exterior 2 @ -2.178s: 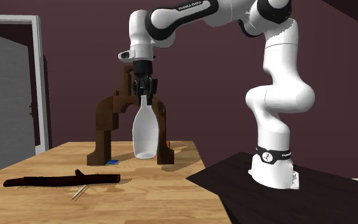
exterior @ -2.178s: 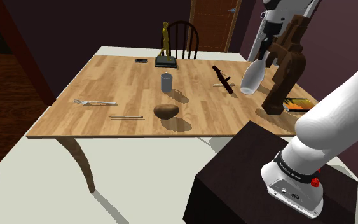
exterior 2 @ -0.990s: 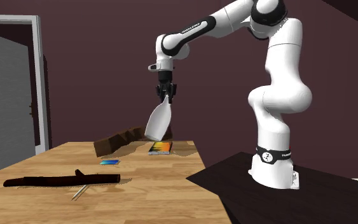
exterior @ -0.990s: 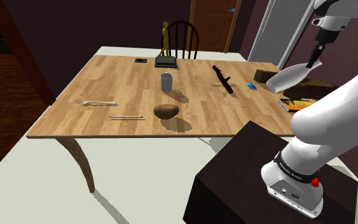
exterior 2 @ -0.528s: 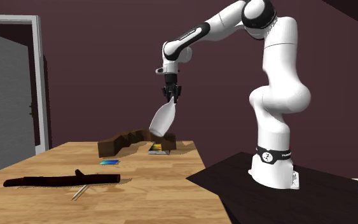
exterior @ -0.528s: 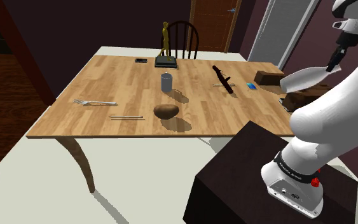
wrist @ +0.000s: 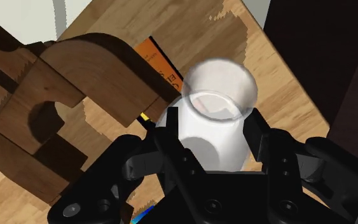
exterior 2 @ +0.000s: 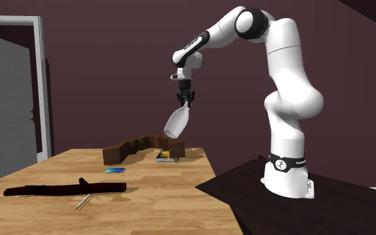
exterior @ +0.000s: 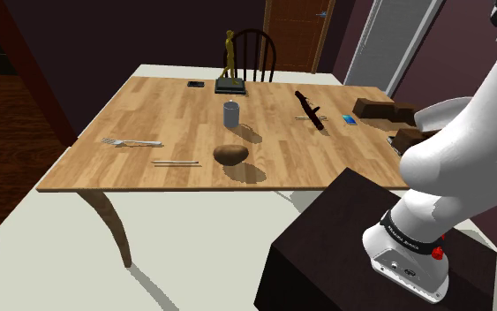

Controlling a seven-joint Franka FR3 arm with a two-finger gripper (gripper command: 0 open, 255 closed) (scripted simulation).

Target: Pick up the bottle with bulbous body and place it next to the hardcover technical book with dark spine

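Observation:
My gripper (exterior 2: 184,100) is shut on the neck of a white bottle with a bulbous body (exterior 2: 177,123), which hangs tilted in the air above the table's far end. In the wrist view the fingers (wrist: 171,127) clasp the bottle (wrist: 212,114) from both sides. Below it lies the book (wrist: 161,63) with an orange cover, partly under a toppled brown wooden sculpture (wrist: 75,83). The second exterior view has the book (exterior 2: 167,156) flat on the table at that sculpture's right end.
On the wooden table (exterior: 176,124) are a grey cup (exterior: 230,113), a brown round lump (exterior: 230,155), a fork (exterior: 131,141), chopsticks (exterior: 176,163), a gold figurine (exterior: 229,62), a dark stick (exterior: 309,109) and a small blue item (exterior: 350,119). The dark stand (exterior: 361,247) adjoins the table.
The wooden sculpture, upright two seconds ago, now lies toppled by the book. The arm has carried the bottle toward the shoulder view's right and slightly higher.

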